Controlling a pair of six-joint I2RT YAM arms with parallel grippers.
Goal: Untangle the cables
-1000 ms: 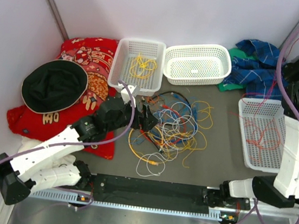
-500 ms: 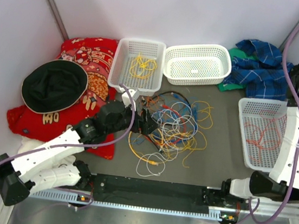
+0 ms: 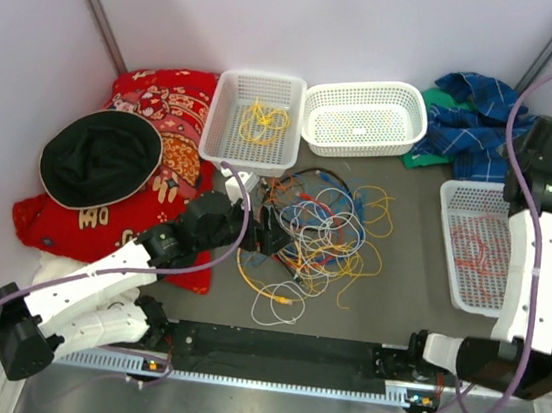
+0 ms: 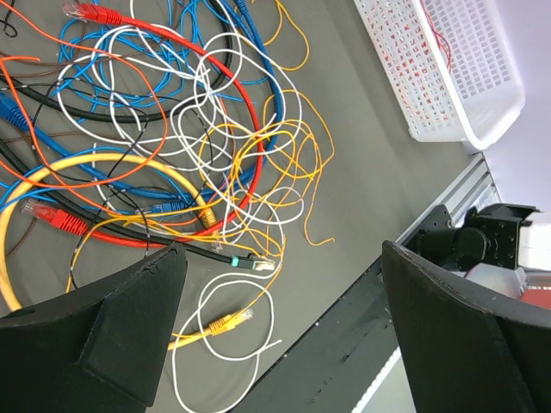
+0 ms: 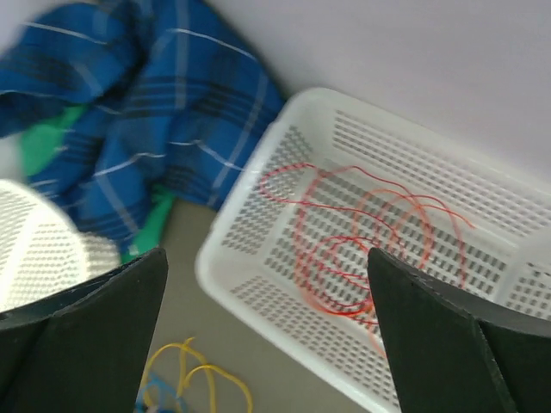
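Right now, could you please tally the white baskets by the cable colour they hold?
yellow cables: 1, left basket
red cables: 1, right basket
No cables: 1, middle basket
Total: 3 baskets

Right gripper [image 5: 267,254]: jaws, shut before, now spread wide; wrist moved from the frame's upper-right corner inward, above the right-edge basket [image 3: 447,228]. Red cable [image 3: 480,242]: let go, lying in it. Left gripper [image 3: 273,236]: slightly lower over the centre cables [image 3: 328,235]
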